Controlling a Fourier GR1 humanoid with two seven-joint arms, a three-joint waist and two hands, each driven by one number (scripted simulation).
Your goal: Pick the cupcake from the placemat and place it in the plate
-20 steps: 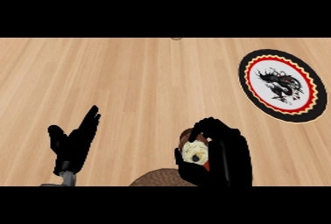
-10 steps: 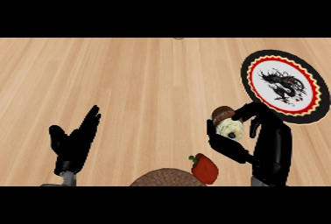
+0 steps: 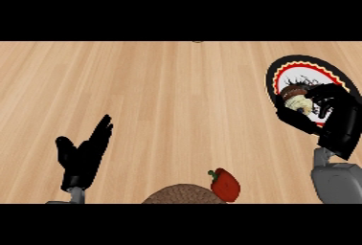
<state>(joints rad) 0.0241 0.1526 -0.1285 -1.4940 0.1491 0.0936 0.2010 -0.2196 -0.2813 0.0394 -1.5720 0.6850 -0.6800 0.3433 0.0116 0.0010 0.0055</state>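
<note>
The cupcake [image 3: 295,98], brown with cream frosting, is held in my right hand [image 3: 332,117], whose fingers and thumb curl round it. Hand and cupcake hang over the plate [image 3: 290,67], a round black plate with a red and white ring at the right edge of the view. The hand hides the plate's lower right part. The brown woven placemat [image 3: 185,195] shows only as a curved patch at the bottom edge. My left hand [image 3: 83,154] rests open at the lower left, fingers up, away from everything.
A red bell pepper [image 3: 225,184] lies on the placemat's right edge at the bottom. The wooden counter [image 3: 170,95] spreads across the whole view. A small dark spot [image 3: 197,42] sits at the counter's far edge.
My right hand has carried the cupcake up and to the right, from the placemat to over the plate. The red pepper came into sight. The left hand stayed still.
</note>
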